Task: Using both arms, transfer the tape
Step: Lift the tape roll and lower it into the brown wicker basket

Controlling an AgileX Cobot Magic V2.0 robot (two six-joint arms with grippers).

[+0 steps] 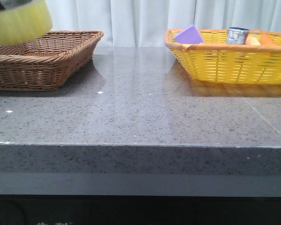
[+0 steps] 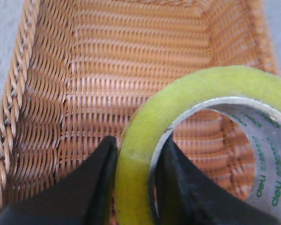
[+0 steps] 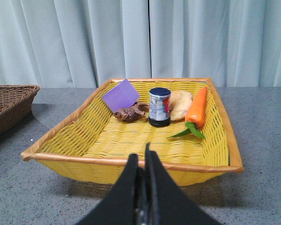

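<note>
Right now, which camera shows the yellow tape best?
The left wrist view: the tape roll fills it, gripped by the left end effector over the brown basket. The front view shows only its blurred edge; the right wrist view shows none.

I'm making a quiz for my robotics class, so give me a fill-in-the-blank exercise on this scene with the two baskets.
1. The left gripper is shut on the yellow roll of ____.
2. That roll hangs above the ____ wicker basket.
3. The orange carrot lies in the ____ woven basket.
4. The right gripper has its fingers ____ on nothing.

Missing words: tape; brown; yellow; shut
</note>
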